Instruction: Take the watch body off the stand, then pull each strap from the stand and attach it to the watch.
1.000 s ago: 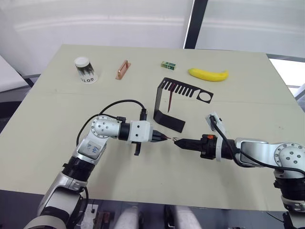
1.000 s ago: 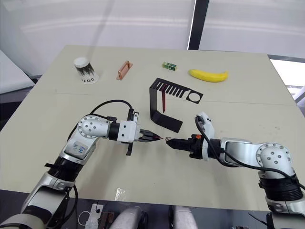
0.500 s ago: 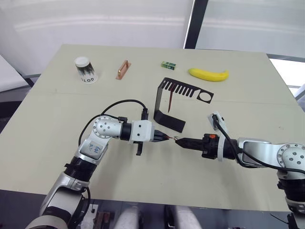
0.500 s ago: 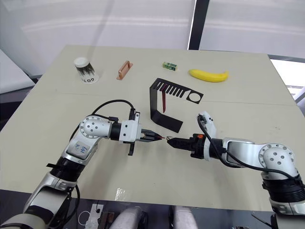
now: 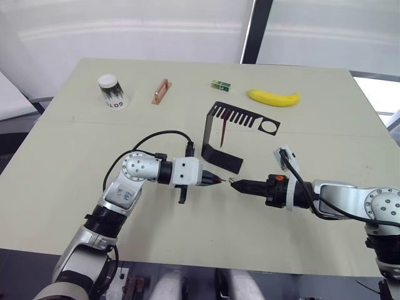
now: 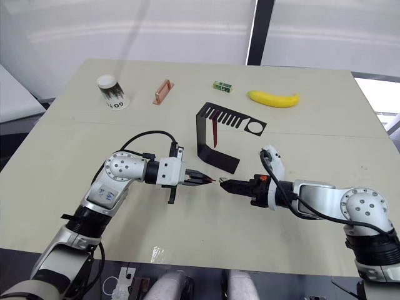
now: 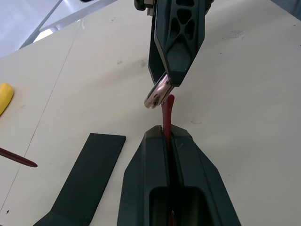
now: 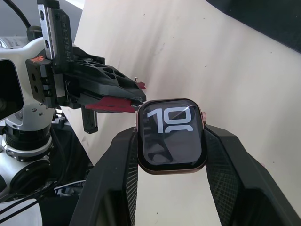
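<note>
Mid-air in front of the stand [image 5: 222,140], over the table [image 5: 75,162]: left gripper [image 7: 164,136] clenched on a red strap [image 7: 166,115], its tip poking out beyond the jaws; right gripper [image 8: 171,141] clamped on the watch [image 8: 172,135] by its two side edges, screen facing the wrist camera. Strap tip just touching or a hair short of the watch's end edge in the left wrist view, cannot tell which; slightly off-line by the look of it. Second strap [image 5: 223,130] hanging from a slot in the stand's top arm, not yet pulled. Probably the first attachment step, roughly at the halfway mark. Watch likely light, rigid and smooth-rimmed, so apt to twist or slip under a push from the end; best held as now, on the flat sides, leaving the end groove free. Strap soft and bendy, liable to buckle if pushed from far back; best gripped close to the tip, as here, with only a short length exposed. Cup [image 5: 111,91], copper bar [image 5: 161,91], small green block [image 5: 220,85] and banana [image 5: 273,97] well apart at the far side.
</note>
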### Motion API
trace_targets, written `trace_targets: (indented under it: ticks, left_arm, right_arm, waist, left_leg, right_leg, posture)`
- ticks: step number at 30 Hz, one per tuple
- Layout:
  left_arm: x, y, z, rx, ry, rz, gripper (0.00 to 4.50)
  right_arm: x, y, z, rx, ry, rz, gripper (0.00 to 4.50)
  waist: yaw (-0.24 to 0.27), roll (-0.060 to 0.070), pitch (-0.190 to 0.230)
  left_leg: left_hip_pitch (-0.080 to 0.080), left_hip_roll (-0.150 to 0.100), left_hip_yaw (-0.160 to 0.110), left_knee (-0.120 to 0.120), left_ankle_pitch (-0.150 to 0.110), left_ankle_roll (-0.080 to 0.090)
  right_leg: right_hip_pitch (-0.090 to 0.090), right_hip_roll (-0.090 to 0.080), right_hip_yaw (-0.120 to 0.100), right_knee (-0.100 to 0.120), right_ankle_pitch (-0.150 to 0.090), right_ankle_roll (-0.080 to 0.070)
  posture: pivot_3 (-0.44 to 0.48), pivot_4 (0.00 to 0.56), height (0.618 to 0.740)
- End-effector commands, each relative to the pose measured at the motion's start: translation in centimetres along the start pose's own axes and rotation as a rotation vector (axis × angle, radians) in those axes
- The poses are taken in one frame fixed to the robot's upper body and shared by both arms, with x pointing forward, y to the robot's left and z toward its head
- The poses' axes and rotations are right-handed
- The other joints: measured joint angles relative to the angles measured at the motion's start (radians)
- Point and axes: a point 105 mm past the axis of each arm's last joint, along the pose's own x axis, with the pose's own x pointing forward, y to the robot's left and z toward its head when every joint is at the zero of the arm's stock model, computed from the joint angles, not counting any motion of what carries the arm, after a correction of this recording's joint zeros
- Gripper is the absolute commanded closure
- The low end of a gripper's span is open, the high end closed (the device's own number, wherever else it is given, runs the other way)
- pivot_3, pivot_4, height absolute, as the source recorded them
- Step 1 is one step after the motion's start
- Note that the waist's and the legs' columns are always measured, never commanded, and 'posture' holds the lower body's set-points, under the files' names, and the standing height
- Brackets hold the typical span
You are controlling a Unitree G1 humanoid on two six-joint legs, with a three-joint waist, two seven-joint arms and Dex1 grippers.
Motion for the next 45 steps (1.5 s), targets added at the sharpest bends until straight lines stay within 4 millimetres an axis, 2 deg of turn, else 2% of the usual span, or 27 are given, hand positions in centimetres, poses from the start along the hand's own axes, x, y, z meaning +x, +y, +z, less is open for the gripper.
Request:
trace_targets:
  ticks: [1,32,45]
  left_arm:
    - [-0.19,0.75,0.77,0.032,-0.015,0.021,4.50]
    - [0.27,0.76,0.89,0.023,-0.027,0.023,4.50]
    - [-0.02,0.52,0.74,0.025,-0.019,0.015,4.50]
  right_arm:
    - [-0.21,0.92,0.00,-0.032,0.003,0.032,2.99]
    - [-0.20,1.31,0.00,-0.040,0.000,0.049,2.99]
    - [-0.43,0.68,0.21,-0.023,-0.009,0.026,2.99]
  waist:
    - [0.000,0.000,0.000]
    - [0.000,0.000,0.000]
    - [0.000,0.000,0.000]
  left_leg:
    - [0.000,0.000,0.000,0.000,0.000,0.000]
    - [0.000,0.000,0.000,0.000,0.000,0.000]
    - [0.000,0.000,0.000,0.000,0.000,0.000]
  right_leg:
    - [0.000,0.000,0.000,0.000,0.000,0.000]
    - [0.000,0.000,0.000,-0.001,0.000,0.000]
    - [0.000,0.000,0.000,-0.002,0.000,0.000]
  posture:
    - [0.000,0.150,0.740]
    - [0.000,0.150,0.740]
    - [0.000,0.150,0.740]
